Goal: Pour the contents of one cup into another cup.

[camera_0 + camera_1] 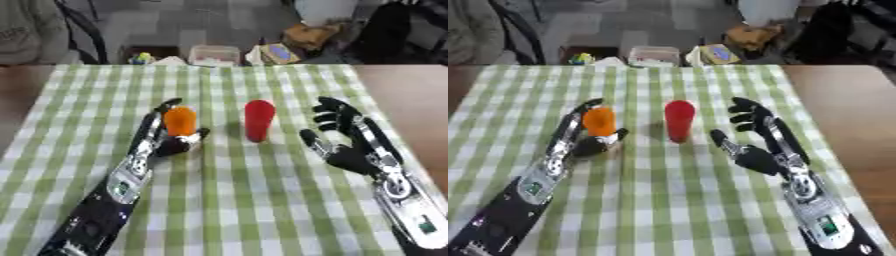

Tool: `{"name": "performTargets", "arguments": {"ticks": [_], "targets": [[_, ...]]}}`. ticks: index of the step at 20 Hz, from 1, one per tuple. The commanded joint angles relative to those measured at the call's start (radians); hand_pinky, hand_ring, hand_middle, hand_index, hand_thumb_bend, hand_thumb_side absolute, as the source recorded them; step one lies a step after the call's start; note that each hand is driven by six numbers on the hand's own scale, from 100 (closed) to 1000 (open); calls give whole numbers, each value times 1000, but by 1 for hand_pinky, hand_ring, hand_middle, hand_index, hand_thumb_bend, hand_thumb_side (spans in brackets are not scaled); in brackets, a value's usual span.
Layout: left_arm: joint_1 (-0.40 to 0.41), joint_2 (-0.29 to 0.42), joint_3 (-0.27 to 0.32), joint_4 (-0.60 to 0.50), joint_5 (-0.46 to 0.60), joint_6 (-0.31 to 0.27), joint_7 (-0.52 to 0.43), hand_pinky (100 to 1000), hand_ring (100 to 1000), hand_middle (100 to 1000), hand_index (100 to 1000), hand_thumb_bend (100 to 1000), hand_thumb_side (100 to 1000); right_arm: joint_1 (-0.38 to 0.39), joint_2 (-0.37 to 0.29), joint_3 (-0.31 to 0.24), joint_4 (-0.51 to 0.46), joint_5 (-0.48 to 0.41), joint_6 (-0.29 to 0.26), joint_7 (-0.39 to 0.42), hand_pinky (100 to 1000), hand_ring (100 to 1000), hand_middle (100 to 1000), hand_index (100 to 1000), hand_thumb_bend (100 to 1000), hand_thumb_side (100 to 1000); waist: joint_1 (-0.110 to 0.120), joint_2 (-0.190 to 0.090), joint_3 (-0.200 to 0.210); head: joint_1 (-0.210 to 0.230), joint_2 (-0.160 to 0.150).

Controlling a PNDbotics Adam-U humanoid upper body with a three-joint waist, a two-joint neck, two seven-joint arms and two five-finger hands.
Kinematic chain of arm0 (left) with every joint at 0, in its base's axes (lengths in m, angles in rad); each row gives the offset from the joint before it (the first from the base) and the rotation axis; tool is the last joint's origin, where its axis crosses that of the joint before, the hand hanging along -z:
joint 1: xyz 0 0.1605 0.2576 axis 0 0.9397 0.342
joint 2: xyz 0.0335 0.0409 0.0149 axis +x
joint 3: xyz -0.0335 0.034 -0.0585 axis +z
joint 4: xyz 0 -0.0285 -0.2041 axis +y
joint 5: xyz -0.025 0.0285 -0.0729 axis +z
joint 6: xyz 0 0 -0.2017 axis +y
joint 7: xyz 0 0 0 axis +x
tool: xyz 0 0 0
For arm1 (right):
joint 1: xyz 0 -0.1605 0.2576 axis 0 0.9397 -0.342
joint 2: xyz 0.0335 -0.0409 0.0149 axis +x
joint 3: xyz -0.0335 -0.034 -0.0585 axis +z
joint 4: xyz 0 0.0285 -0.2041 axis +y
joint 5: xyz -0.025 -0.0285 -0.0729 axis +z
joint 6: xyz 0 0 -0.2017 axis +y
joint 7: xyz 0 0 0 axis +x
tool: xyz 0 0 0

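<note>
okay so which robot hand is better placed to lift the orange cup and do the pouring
Left. The left robot hand already has fingers and thumb around the orange cup. The right robot hand is open, apart from the red cup.

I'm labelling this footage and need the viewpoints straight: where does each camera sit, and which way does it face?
Left eye view: in the robot's head, looking down and forward at the checked tablecloth; the left hand is around the orange cup, and the right hand is open beside the red cup.
Right eye view: same head, set slightly to the right, so everything sits further left in the picture; both arms show.
Shared: both cups, both hands, the cloth, and the clutter beyond the table's far edge.
</note>
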Motion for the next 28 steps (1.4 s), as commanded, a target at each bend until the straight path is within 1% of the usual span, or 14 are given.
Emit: {"name": "performTargets", "arguments": {"ticks": [1,3,4,5,11,13,14,17,19,20,22,25,28], "targets": [[-16,-3,3,7,21,-11,0,485,426,347,886,559,343,-17,-9,-2,-14,-4,-2,3,724,761,768,917,443,420,-1,-12,-2,1,-11],[-16,-3,1,8,30,-17,-1,471,345,256,884,529,332,-17,-9,-3,-14,-4,-2,3,724,761,767,917,444,418,-2,-12,-2,1,-13],[-15,-2,1,8,34,-20,-1,471,345,256,884,529,332,-17,-9,-3,-14,-4,-2,3,724,761,767,917,444,418,-2,-12,-2,1,-13],[-15,-2,1,8,37,-22,-1,465,300,209,881,508,324,-17,-9,-3,-14,-4,-2,3,723,760,767,917,443,418,-2,-12,-2,0,-13],[-10,2,0,5,55,-32,7,447,231,139,864,461,302,-16,-9,-4,-11,-5,-3,3,723,760,767,917,443,419,-3,-14,2,-1,-13],[-9,4,-1,-5,62,-38,16,436,215,123,858,439,292,-16,-9,-4,-11,-5,-3,3,723,760,767,917,444,418,-3,-15,3,-2,-14],[-8,5,-2,-13,64,-40,21,428,208,117,855,412,280,-16,-9,-4,-10,-5,-3,3,723,760,767,917,444,417,-3,-15,4,-2,-14],[-5,14,-7,-50,65,-44,29,409,196,105,843,327,247,-16,-10,-5,-7,-3,-3,3,723,760,767,916,441,413,-3,-17,8,-3,-15],[-1,23,-12,-86,67,-46,31,392,194,104,819,241,224,-16,-11,-6,-1,-1,-3,3,723,759,767,916,427,402,-2,-18,13,-5,-14],[2,28,-15,-106,67,-45,31,385,193,102,808,215,216,-17,-12,-7,3,-1,-3,2,722,759,767,916,425,399,-2,-19,17,-6,-14],[9,39,-23,-153,65,-42,28,369,189,100,796,187,207,-18,-13,-7,12,-1,-3,2,721,758,766,916,420,386,-1,-21,26,-8,-13],[25,59,-41,-237,60,-31,21,341,194,106,790,177,201,-24,-17,-7,31,4,-4,-2,719,756,767,917,420,391,2,-24,44,-13,-12],[47,76,-61,-329,61,-12,9,335,200,111,786,164,200,-34,-21,-6,60,16,-9,-13,718,757,768,918,431,390,5,-26,62,-19,-10]]}}
